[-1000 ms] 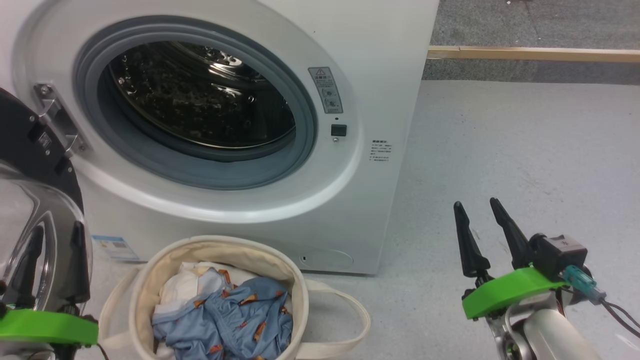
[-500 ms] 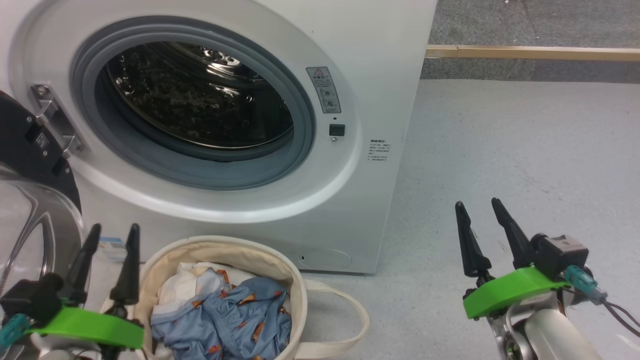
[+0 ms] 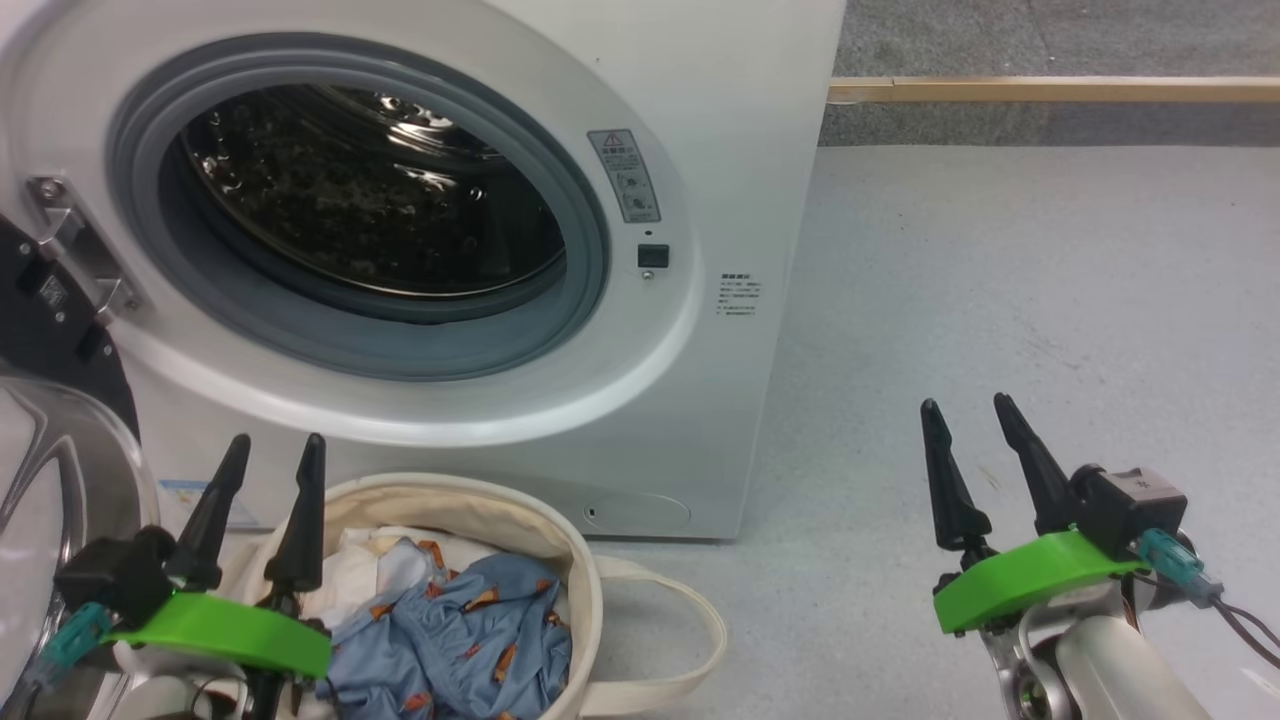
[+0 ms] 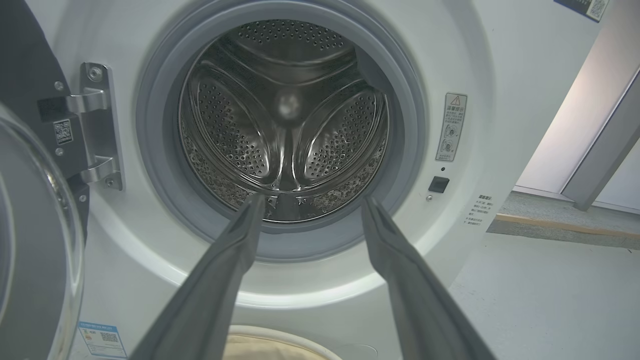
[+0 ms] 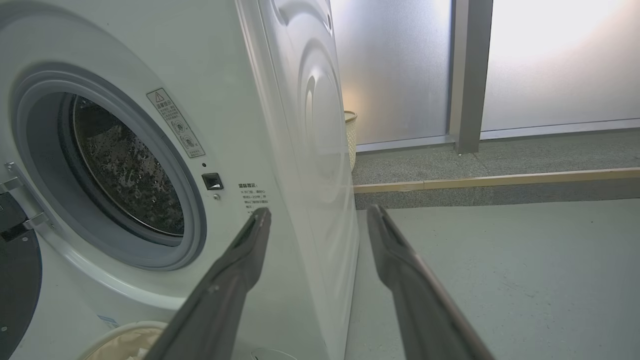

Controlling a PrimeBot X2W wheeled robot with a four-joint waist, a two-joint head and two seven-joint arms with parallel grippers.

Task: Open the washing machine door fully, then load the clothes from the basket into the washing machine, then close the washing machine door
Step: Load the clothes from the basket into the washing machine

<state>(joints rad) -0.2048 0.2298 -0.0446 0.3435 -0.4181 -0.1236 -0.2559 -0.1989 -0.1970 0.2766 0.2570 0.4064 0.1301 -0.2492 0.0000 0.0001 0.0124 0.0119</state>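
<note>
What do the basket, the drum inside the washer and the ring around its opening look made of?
Basket: cream canvas-like cloth, matte, with soft walls and floppy loop handles. Drum: probably stainless steel, given mirror-like reflections and punched holes. Ring: dull grey, likely rubber, though the look alone leaves that open.

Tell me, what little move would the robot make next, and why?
Probably lower the left gripper into the basket onto the clothes. The washing machine door stands swung open, the drum looks empty, the clothes lie in the basket, and that gripper hovers open by its left rim.
</note>
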